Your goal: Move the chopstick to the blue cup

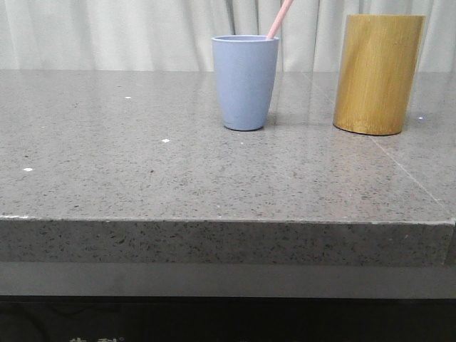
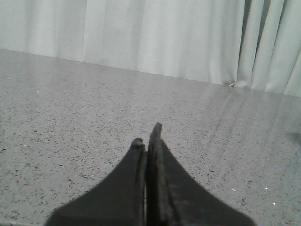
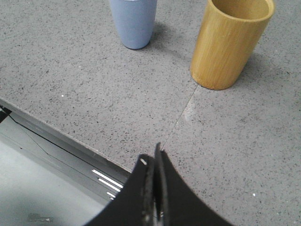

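Chopstick [image 1: 279,19] in blue cup [image 1: 244,82]

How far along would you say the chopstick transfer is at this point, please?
It looks essentially finished. Done: the chopstick stands in the blue cup, leaning toward the bamboo holder, whose visible inside looks empty in the right wrist view. In hand: nothing; the left gripper and right gripper are both shut with nothing between the fingers, the right one near the table edge. Left: apparently nothing.
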You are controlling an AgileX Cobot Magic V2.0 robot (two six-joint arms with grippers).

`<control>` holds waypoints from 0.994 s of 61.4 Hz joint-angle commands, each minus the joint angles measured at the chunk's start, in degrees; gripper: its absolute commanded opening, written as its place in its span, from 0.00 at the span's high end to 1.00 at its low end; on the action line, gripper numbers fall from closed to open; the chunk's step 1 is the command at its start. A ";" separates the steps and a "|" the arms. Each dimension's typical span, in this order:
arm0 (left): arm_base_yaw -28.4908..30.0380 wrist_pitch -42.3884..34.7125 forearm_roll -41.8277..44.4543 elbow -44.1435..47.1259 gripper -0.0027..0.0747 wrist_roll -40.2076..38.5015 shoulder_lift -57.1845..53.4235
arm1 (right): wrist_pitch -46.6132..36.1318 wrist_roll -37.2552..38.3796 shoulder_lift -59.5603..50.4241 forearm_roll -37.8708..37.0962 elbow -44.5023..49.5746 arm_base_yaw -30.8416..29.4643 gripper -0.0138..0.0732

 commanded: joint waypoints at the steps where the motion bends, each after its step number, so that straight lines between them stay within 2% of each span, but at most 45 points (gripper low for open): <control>1: 0.08 -4.43 -0.17 0.69 0.99 -0.09 -1.35 | -3.88 0.06 0.00 0.15 -1.40 -0.15 0.92; 21: 0.08 -4.43 -0.17 0.69 0.99 -0.09 -1.35 | -4.09 0.06 -0.23 0.05 -1.24 -0.20 0.92; 28: 0.08 -4.43 -0.17 0.69 0.99 -0.09 -1.35 | -6.53 0.06 -3.62 0.06 1.86 -3.38 0.92; 32: 0.08 -4.43 -0.17 0.69 0.99 -0.09 -1.35 | -10.41 0.06 -6.51 0.15 5.31 -5.97 0.92; 46: 0.08 -4.43 -0.17 0.69 0.99 -0.09 -1.35 | -34.43 0.06 -22.11 0.15 26.08 -16.60 0.92; 61: 0.08 -4.43 -0.17 0.69 0.99 -0.09 -1.35 | -47.16 0.06 -32.93 0.15 42.50 -19.21 0.92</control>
